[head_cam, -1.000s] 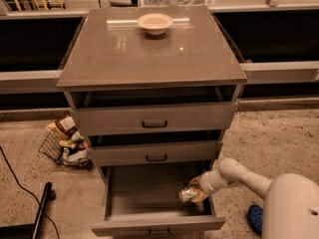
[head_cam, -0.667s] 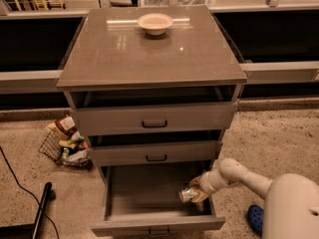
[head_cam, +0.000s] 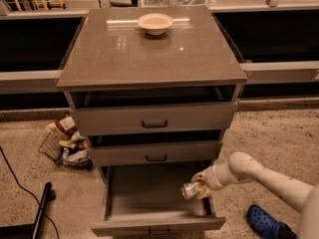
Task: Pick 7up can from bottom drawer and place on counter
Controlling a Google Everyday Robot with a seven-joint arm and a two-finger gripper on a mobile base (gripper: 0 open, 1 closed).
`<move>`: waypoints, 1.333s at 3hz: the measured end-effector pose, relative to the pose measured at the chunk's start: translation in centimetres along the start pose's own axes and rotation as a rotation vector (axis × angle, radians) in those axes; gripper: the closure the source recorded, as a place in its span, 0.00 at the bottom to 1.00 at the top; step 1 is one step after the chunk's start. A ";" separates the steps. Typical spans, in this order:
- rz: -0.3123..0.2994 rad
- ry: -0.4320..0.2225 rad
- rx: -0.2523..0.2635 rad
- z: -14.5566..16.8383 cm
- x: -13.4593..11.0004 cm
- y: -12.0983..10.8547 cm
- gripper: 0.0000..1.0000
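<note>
The gripper has moved up since a second ago: the arm (head_cam: 269, 180) keeps the same reach in from the right, and the gripper (head_cam: 198, 187) with its load sits clearly higher. In the camera view, the gripper is inside the open bottom drawer (head_cam: 149, 199), at its right side near the front wall. Its fingers are closed around the 7up can (head_cam: 190, 190), which lies tilted on its side with one end pointing left. The can is clear of the drawer floor. Expect a light, stiff can, with thin walls that dent under a hard squeeze and a smooth, slippery skin. Grip across the middle of the body, firm but not crushing. Held sideways like this, it may roll or slide between the pads when you swing it. The middle drawer (head_cam: 156, 153) and top drawer (head_cam: 154, 118) both stand slightly open above, so draw the can out toward the front before lifting further. The counter (head_cam: 149, 59) carries a bowl (head_cam: 155, 22) near the back. A wire basket (head_cam: 67, 146) of packets sits on the floor to the left and a blue shoe (head_cam: 266, 223) to the right.
</note>
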State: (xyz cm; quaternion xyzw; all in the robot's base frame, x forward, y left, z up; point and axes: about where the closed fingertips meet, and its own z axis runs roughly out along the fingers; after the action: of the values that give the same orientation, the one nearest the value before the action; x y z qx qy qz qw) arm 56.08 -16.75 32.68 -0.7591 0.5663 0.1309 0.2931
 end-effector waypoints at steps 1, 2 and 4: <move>-0.080 0.005 -0.003 -5.4 -4.2 0.2 1.00; -0.079 0.004 -0.003 -5.3 -4.2 0.3 1.00; -0.107 -0.034 -0.014 -12.9 -9.6 -2.4 1.00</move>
State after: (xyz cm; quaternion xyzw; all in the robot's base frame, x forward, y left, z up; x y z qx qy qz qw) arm 53.48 -16.44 48.72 -0.7880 0.5188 0.1320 0.3041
